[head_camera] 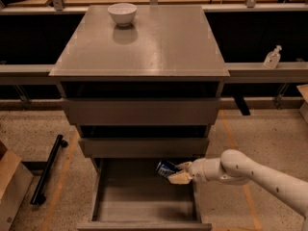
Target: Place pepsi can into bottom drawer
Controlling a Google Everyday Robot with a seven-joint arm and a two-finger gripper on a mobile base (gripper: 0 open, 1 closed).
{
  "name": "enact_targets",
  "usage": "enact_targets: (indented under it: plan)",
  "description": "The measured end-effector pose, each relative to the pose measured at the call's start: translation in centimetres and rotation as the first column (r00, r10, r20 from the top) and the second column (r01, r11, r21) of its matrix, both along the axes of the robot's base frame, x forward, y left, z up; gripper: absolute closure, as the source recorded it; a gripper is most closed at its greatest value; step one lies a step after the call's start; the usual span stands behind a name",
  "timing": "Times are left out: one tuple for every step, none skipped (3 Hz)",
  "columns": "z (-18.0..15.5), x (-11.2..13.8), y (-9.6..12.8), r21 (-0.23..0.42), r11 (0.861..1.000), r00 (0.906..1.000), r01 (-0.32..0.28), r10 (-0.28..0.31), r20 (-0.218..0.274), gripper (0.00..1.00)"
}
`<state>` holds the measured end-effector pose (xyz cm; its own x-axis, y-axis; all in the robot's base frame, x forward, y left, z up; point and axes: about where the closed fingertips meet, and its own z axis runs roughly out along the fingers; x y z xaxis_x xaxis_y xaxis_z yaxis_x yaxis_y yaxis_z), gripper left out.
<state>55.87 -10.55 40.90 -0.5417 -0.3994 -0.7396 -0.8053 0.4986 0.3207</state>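
The pepsi can, dark blue with white markings, lies on its side in my gripper. The gripper is shut on it and holds it over the right rear part of the bottom drawer. The bottom drawer is pulled out wide, its grey floor bare. My white arm reaches in from the right, just under the front of the middle drawer.
A white bowl sits at the back left of the cabinet top. A black bar and a cardboard box lie on the floor at the left. A clear bottle stands on the ledge at the right.
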Motion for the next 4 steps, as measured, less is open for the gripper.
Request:
enact_targets:
  plan:
    - [-4.0,-0.1,1.0,0.006,1.000,0.9979,-0.007,0.008,-0.064,1.00]
    - [-8.3,-0.4,1.5,0.092,0.995,0.9923,0.030,-0.019,-0.122,1.00]
    - [-13.1,-1.0,1.7,0.171,0.980,0.9772,0.100,-0.065,-0.202,0.85]
    - [-17.3,-2.1,1.8,0.211,0.963,0.9518,0.169,-0.103,-0.289,0.61]
